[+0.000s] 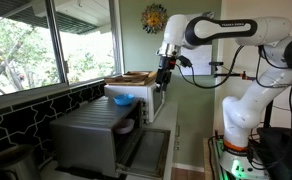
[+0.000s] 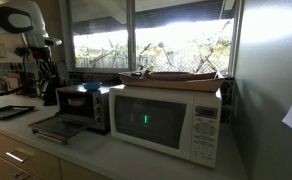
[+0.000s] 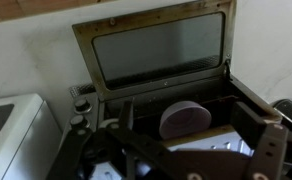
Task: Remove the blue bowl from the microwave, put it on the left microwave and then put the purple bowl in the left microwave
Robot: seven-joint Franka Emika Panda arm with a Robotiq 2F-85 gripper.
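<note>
The purple bowl [image 3: 183, 120] sits tilted inside the dark cavity of the grey steel oven [image 1: 86, 135], whose drop-down door [image 3: 161, 50] is open. The blue bowl [image 1: 123, 100] rests on top of that oven. My gripper [image 3: 186, 135] hangs in front of the open cavity, above the door. Its two dark fingers are spread apart, with the purple bowl seen between them and beyond the tips. It is open and holds nothing. The gripper also shows in both exterior views [image 1: 163, 75] [image 2: 48, 85]. The oven also shows in an exterior view [image 2: 83, 106].
A larger white microwave [image 2: 166, 122] stands beside the grey oven, with a flat tray of things on top [image 1: 131, 77]. Windows run along the wall behind the counter. A dark tray [image 2: 8, 112] lies on the counter.
</note>
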